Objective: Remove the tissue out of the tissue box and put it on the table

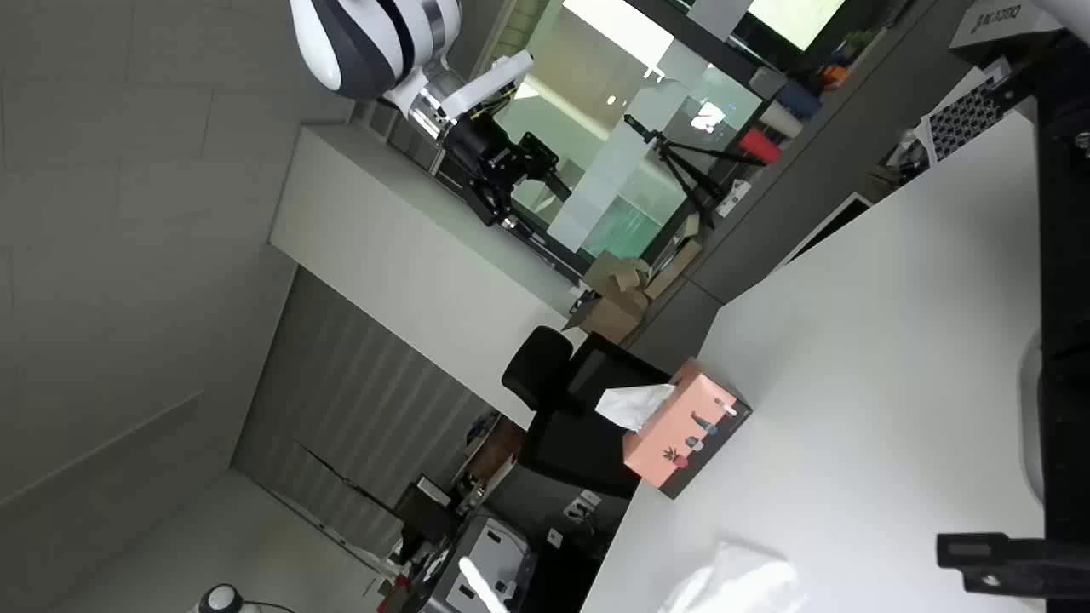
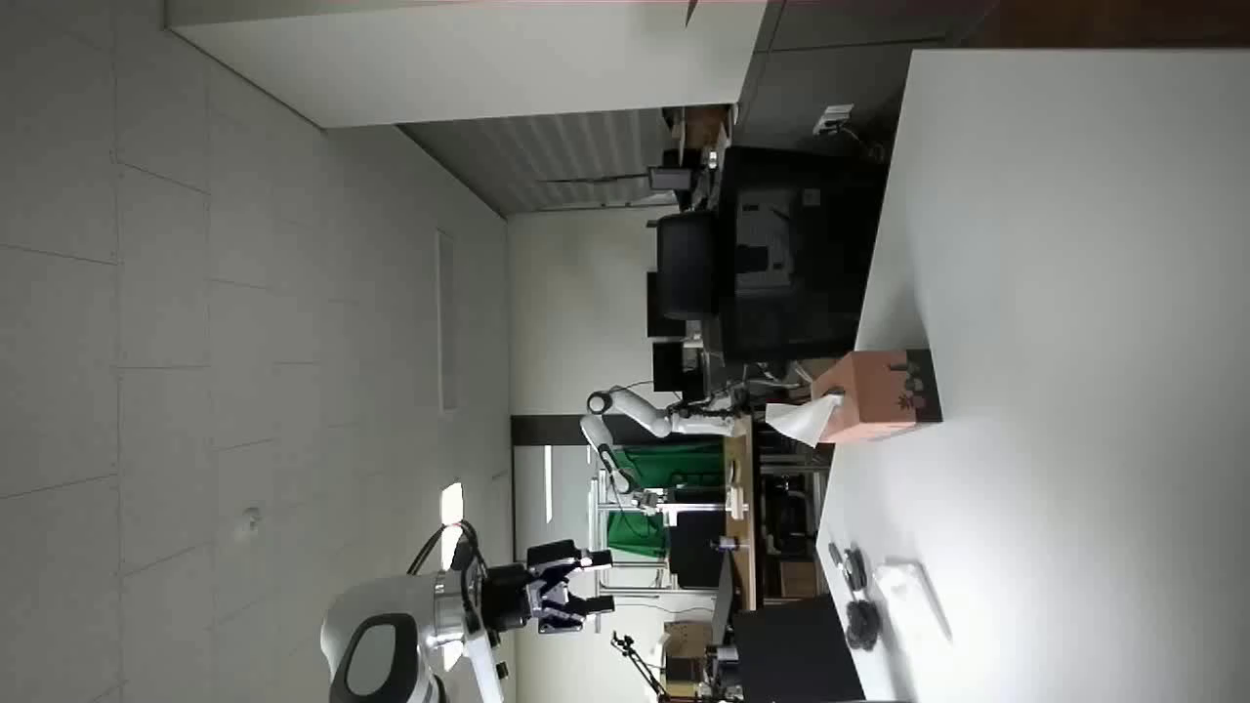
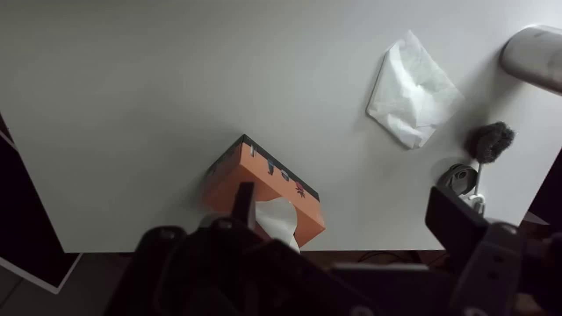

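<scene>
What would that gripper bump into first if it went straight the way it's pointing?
The gripper likely meets the white table first, beside the tissue box. One finger overlaps the box in the wrist view, so it might touch that sooner; depth is unclear.

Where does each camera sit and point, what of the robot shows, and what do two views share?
In an exterior view: outside the robot, tilted, looking across the table toward a tripod; arm and gripper show.
In an exterior view: outside, on its side, facing background robot arms; arm and gripper show.
Wrist view: on the robot, looking down at the tissue box; gripper fingers show.
Shared by both exterior views: tissue box, table.
</scene>
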Robot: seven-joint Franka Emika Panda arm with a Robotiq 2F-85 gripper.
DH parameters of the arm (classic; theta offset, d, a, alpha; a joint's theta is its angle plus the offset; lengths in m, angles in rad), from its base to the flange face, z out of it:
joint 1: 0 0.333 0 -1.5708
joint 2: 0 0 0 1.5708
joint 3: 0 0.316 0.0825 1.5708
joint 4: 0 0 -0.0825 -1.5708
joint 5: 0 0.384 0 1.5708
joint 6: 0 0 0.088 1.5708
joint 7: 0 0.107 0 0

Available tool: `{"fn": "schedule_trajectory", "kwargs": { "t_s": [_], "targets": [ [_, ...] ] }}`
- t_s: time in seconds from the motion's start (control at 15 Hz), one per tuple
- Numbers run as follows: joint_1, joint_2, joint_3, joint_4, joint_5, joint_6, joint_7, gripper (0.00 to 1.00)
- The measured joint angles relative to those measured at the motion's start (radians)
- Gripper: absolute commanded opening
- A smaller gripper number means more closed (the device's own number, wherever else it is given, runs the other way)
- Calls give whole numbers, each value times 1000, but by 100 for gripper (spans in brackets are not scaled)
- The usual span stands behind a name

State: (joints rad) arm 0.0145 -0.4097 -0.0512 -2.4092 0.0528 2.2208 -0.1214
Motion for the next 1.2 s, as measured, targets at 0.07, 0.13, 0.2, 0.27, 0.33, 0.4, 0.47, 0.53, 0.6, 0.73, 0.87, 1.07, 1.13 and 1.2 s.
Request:
{"fn": "schedule_trajectory", "kwargs": {
  "t_s": [0.07, 0.13, 0.2, 0.27, 0.33, 0.4, 0.47, 0.53, 0.6, 0.73, 0.87, 1.07, 1.13, 1.2],
  "targets": [
    [0, 0, 0, 0, 0, 1, 0, 100],
    [0, 0, 0, 0, 0, 1, 0, 100],
    [0, 0, 0, 0, 0, 2, 0, 100],
    [0, 0, 0, 0, 0, 2, 0, 100],
    [0, 0, 0, 0, 0, 2, 0, 100],
    [0, 0, 0, 0, 0, 2, 0, 100],
    [0, 0, 0, 0, 0, 2, 0, 100],
    [0, 0, 0, 0, 0, 2, 0, 100],
    [0, 0, 0, 0, 0, 2, 0, 100],
    [0, 0, 0, 0, 0, 2, 0, 100],
    [0, 0, 0, 0, 0, 2, 0, 100],
    [0, 0, 0, 0, 0, 2, 0, 100],
    [0, 2, 0, -1, 0, 3, -2, 100],
    [-1, 6, 0, -2, 0, 12, -11, 100]
  ]
}}
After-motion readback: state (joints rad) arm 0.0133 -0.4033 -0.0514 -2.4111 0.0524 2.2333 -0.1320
